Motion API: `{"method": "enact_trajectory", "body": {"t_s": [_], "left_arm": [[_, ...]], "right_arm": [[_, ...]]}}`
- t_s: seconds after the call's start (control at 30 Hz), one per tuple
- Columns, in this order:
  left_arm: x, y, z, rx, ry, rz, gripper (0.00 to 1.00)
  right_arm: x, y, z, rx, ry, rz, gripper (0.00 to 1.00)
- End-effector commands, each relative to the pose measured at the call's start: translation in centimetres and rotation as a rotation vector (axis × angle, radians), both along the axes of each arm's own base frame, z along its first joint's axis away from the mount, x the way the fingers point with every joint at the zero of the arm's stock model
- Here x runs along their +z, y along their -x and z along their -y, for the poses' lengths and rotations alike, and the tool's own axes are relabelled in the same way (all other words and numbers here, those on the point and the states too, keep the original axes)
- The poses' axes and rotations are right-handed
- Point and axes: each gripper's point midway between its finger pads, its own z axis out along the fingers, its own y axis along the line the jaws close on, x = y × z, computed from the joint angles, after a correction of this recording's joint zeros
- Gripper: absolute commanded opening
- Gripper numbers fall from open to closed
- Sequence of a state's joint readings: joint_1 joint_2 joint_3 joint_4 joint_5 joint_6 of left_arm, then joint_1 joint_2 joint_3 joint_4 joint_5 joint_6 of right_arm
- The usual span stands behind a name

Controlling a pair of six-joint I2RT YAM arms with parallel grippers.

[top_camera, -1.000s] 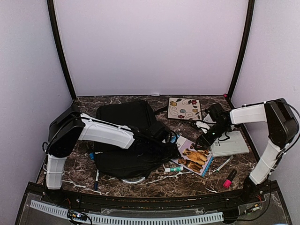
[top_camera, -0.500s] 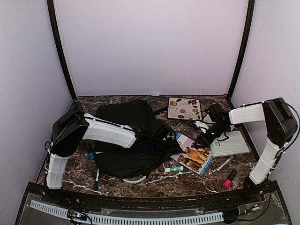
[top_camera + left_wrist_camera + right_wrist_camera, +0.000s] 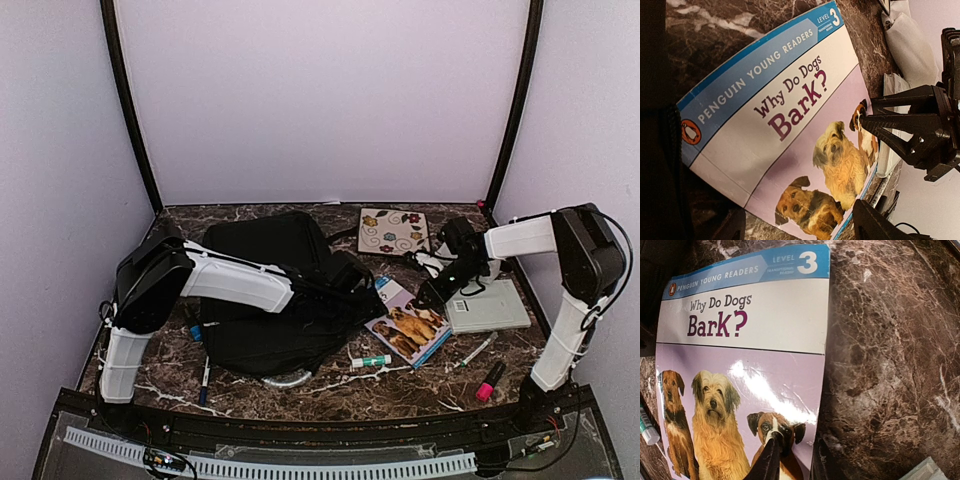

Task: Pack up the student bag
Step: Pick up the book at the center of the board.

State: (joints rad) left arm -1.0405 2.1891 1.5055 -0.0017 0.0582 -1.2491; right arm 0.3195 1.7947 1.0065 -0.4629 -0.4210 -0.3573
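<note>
Right arm: the right gripper (image 3: 792, 460) is clamping down. Its jaws were standing wide a second ago, and now they are pinching the right edge of the dog book (image 3: 740, 365), right at the boxer's face.
Book: it is lying cover up on the marble table (image 3: 890, 340). Its left corner is running in against the bag, and it is creeping slightly farther back than a second ago.
Bag: the student bag (image 3: 270, 300) is slumping left of centre under the left arm, touching the book's left side. I cannot tell from here where its mouth is gaping.
Left arm: the left gripper (image 3: 800, 225) is hanging released over the book's near end beside the bag, jaws wide and grasping nothing, unchanged over the last second.
Meaning: the grab seems to be landing, so I'm reckoning the book is going in next. It is not lifting yet.
Waiting: the glue stick (image 3: 372, 360) and pink highlighter (image 3: 489, 382) are sitting near, the floral pad (image 3: 393, 230) far, and the pale notebook (image 3: 490, 307) right.
</note>
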Motion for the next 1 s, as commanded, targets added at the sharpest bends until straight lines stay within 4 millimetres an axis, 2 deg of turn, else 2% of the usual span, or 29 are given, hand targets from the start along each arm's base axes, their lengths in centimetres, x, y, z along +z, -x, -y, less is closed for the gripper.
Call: {"method": "enact_trajectory", "body": {"t_s": [0.0, 0.27, 0.37, 0.57, 0.7, 0.8, 0.97], "left_arm": [[4.5, -4.1, 2.5, 0.013, 0.203, 0.23, 0.76], [9.3, -4.0, 4.1, -0.023, 0.436, 0.345, 0.72], [10.0, -3.9, 4.7, -0.043, 0.448, 0.345, 0.72], [7.1, -3.5, 4.8, -0.022, 0.398, 0.223, 0.71], [5.6, -3.2, 4.4, -0.006, 0.365, 0.179, 0.59], [5.2, -3.0, 4.2, -0.008, 0.345, 0.162, 0.49], [6.4, -2.9, 3.0, 0.007, 0.294, 0.211, 0.37]], "right_arm": [[-4.2, 5.9, -0.6, 0.059, 0.016, -0.245, 0.22], [-4.4, 5.9, -0.7, 0.056, 0.012, -0.261, 0.22], [-4.6, 5.9, -0.7, 0.056, 0.012, -0.271, 0.22], [-4.8, 5.8, -0.8, 0.052, 0.009, -0.284, 0.22], [-4.8, 5.8, -0.8, 0.05, 0.01, -0.28, 0.22], [-4.7, 5.8, -0.8, 0.05, 0.011, -0.276, 0.22], [-4.6, 5.7, -0.8, 0.049, 0.007, -0.27, 0.22]]}}
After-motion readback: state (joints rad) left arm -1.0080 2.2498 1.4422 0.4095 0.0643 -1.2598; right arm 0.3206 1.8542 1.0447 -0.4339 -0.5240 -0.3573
